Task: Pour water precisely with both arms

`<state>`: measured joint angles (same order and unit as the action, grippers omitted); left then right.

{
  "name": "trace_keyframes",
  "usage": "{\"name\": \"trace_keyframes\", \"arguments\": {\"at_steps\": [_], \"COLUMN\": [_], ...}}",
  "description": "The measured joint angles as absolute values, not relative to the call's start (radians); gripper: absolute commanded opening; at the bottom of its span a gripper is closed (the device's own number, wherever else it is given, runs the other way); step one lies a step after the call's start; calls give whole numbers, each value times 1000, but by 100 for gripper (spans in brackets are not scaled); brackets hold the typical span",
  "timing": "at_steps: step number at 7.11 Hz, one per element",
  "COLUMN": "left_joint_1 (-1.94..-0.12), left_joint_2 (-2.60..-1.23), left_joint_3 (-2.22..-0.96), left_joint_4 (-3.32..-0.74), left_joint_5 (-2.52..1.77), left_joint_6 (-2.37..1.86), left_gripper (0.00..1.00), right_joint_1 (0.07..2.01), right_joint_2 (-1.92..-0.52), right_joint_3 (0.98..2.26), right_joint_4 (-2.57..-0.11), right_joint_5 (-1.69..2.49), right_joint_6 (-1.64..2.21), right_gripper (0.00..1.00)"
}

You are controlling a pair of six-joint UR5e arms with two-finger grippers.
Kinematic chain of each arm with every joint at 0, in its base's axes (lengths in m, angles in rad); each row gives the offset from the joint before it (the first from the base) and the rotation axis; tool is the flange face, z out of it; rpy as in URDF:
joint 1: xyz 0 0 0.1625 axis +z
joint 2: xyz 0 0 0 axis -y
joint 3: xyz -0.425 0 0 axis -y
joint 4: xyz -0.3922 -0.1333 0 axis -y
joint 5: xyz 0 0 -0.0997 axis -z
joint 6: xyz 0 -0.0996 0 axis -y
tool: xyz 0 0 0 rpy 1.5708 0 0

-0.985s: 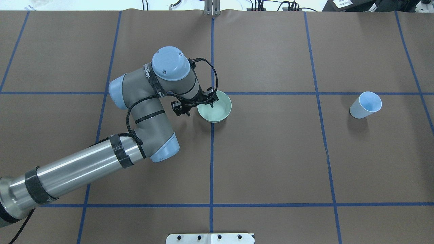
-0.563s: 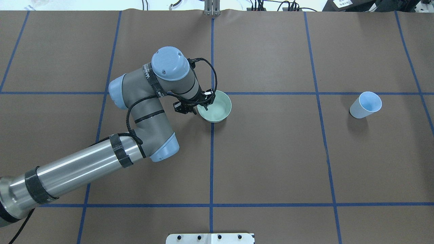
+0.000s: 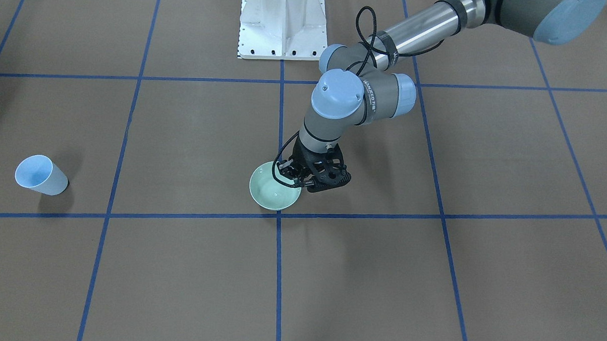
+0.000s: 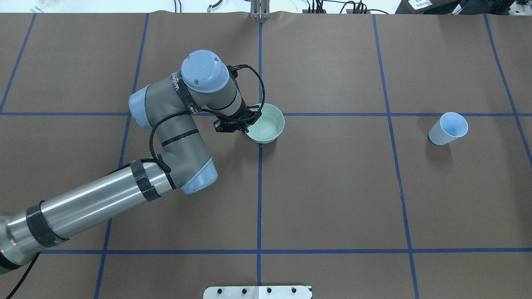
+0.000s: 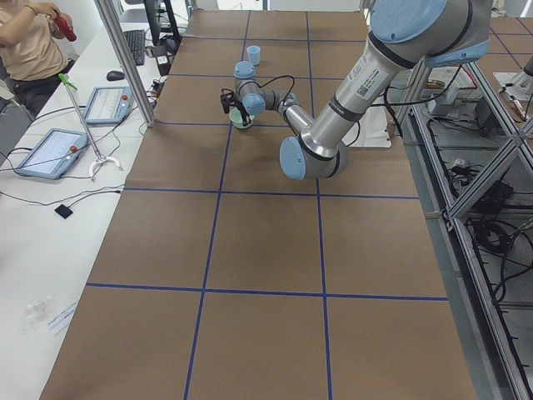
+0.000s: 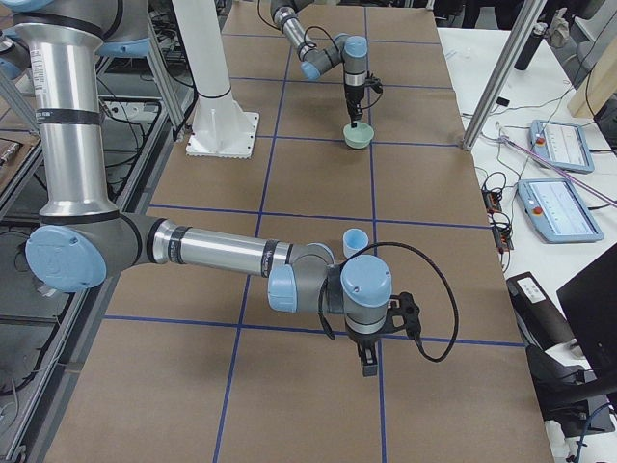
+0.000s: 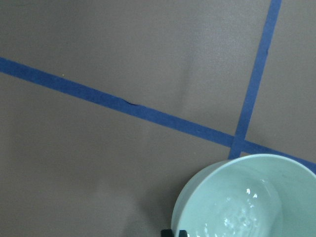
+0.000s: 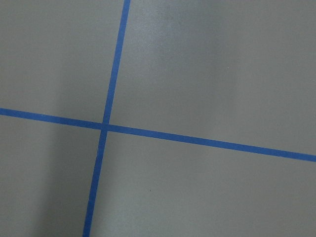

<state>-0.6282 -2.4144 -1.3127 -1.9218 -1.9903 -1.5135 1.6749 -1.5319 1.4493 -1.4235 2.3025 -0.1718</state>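
A mint green bowl point(image 4: 269, 124) sits near the table's middle, by a crossing of blue tape lines. The left wrist view shows the bowl point(image 7: 247, 202) with clear water glinting inside. My left gripper point(image 4: 249, 121) is shut on its near-left rim, one finger inside and one outside, as the front view also shows point(image 3: 295, 179). A light blue paper cup point(image 4: 449, 128) stands upright far to the right, apart from both arms. My right gripper point(image 6: 368, 365) points down over bare table beside the cup point(image 6: 356, 241); I cannot tell whether it is open or shut.
The white pedestal point(image 3: 282, 23) stands at the robot's side of the table. Blue tape lines divide the brown table cover point(image 4: 332, 187) into squares. A person point(image 5: 25, 42) sits at a side table with tablets point(image 5: 46, 152) beyond the far edge.
The left gripper closed on the bowl's rim. Arm and bowl then shifted slightly away from the robot; the bowl has not been raised. The cup has not moved.
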Motion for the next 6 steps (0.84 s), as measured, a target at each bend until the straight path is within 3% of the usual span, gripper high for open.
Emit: {"name": "trace_keyframes", "arguments": {"at_steps": [2, 6], "left_joint_1": [-688, -875], "left_joint_2": [-2340, -2004], "left_joint_3": [-1411, -1629], "left_joint_4": [-1913, -1915], "left_joint_5": [-2046, -2186], "left_joint_6": [-1482, -1161], "left_gripper": [0, 0], "right_joint_1": [1675, 1675], "right_joint_2": [-1532, -1532], "right_joint_3": [1451, 1452], "right_joint_4": [-1424, -1424], "right_joint_5": [2303, 2302], "right_joint_6": [-172, -172], "right_gripper": [100, 100]}}
